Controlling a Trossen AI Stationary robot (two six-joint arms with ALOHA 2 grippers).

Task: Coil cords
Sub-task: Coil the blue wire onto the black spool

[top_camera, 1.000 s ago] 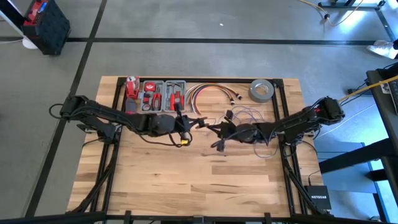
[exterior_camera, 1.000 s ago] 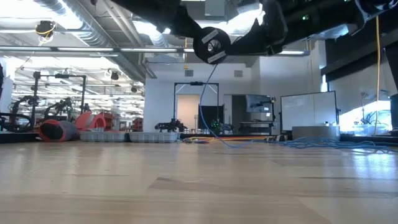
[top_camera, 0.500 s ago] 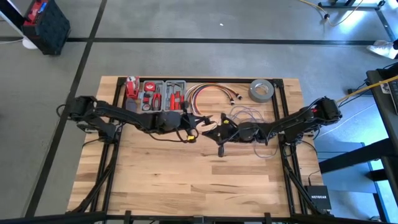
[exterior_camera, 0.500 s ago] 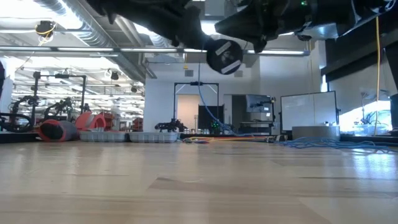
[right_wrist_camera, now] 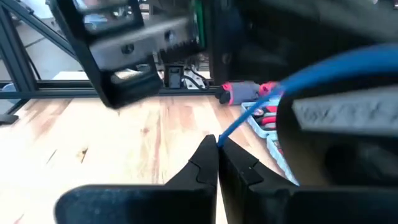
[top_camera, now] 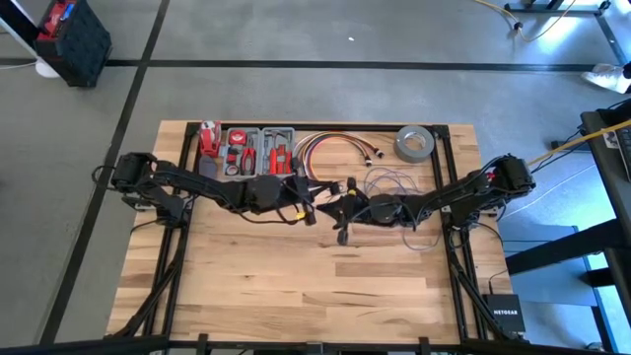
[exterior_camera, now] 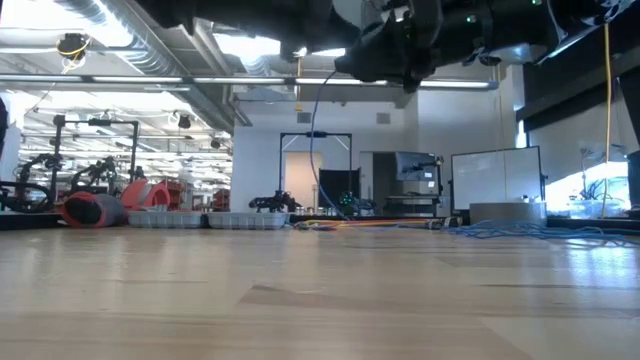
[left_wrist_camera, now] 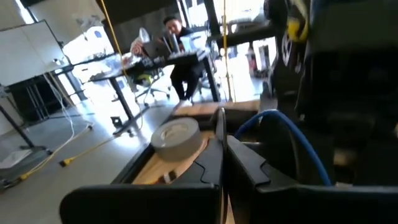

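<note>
Fingers pressed together: both grippers are closed, and they meet nose to nose at the middle of the high view. The left gripper reaches in from the frame's left, the right gripper from the right, the two nearly touching above the wooden table. In the right wrist view the closed tips pinch a thin blue wire that runs from them toward the upper right of that frame. In the left wrist view the fingers lie flat against each other, with a blue wire arching just beside them; whether they grip it I cannot tell.

The rest of the thin grey-blue wire lies in loose loops right of centre in the high view, just below the grey tape roll. A small black piece hangs just under the right gripper; too small to identify.

Along the table's top edge sit a tray of red-handled tools and a curved bundle of red, yellow and white cables. At the lower right of the high view, off the table, a black box reads NETGEAR. No other writing is legible.

A person sits at a desk in the upper centre of the left wrist view.
</note>
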